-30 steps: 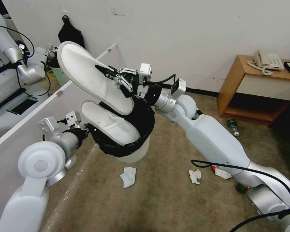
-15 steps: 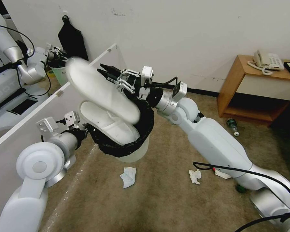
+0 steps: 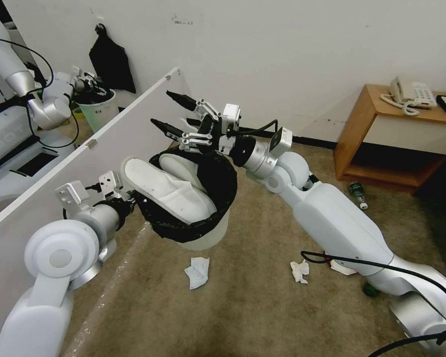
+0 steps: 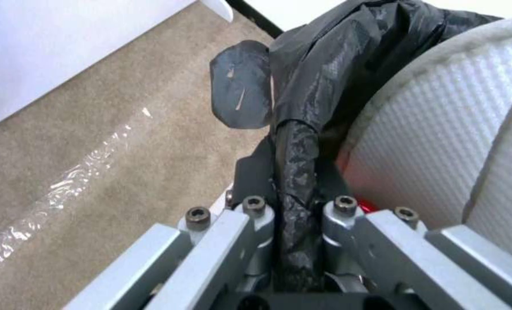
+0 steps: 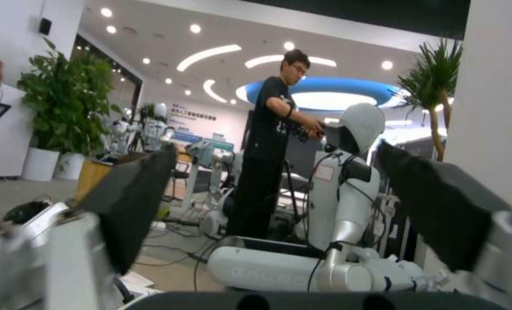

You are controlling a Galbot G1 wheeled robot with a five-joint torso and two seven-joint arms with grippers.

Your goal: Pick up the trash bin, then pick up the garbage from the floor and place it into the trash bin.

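The trash bin (image 3: 210, 233), white with a black bag over its rim, hangs above the carpet. My left gripper (image 3: 127, 201) is shut on its near rim; the left wrist view shows the left gripper (image 4: 293, 146) clamping the bag fold. Two white slippers lie in the bin, one (image 3: 166, 191) across the opening and one (image 3: 180, 166) tucked behind it; a slipper (image 4: 434, 142) presses against the bag. My right gripper (image 3: 162, 107) hovers open just above the bin's far rim, holding nothing. On the floor lie a face mask (image 3: 197, 271), a tissue (image 3: 300, 271), a wrapper (image 3: 340, 267) and a bottle (image 3: 358, 192).
A white partition panel (image 3: 84, 148) runs along the left, close to the bin. Behind it another robot's arm reaches a greenish bucket (image 3: 96, 108). A wooden side table (image 3: 366, 124) with a telephone (image 3: 410, 94) stands at the right wall. A green bottle (image 3: 370, 290) lies beside my right arm.
My right gripper has opened and let go of the second slipper, which has dropped into the bin beside the first. The gripper has stayed above the far rim.
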